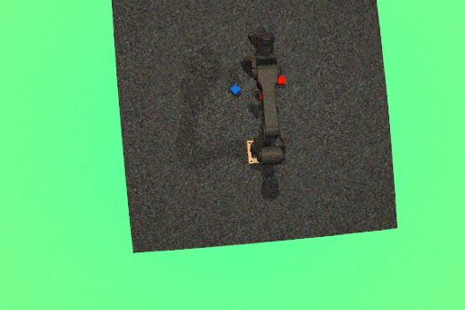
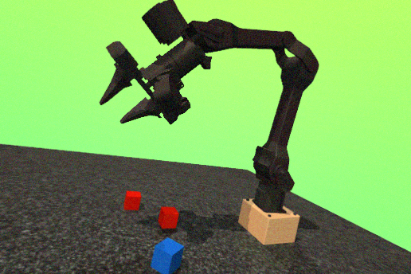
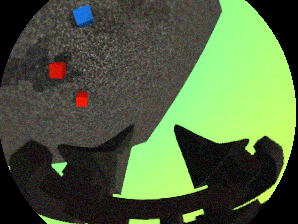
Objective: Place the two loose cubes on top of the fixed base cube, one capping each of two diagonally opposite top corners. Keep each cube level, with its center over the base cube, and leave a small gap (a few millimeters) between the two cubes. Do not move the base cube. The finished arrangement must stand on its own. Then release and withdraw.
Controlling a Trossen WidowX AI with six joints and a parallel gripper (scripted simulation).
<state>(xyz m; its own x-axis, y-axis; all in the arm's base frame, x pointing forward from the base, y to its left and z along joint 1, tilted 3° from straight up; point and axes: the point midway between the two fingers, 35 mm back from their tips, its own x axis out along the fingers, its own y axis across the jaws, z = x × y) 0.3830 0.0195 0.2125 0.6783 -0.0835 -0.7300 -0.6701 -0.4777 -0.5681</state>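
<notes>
A blue cube rests on the dark surface, nearest in the exterior view. A red cube rests behind it there, mostly hidden by the arm in the top view. A second red cube rests farther back, just right of the arm in the top view. The three cubes stand apart, with nothing on top of them. My gripper is partly open and empty, tilted downward, high above the surface. Its fingertips are hard to make out in the top view.
The arm's tan base block stands on the dark square surface, beyond the cubes from the fingers. The arm arches above the cubes. A surface edge shows in the wrist view.
</notes>
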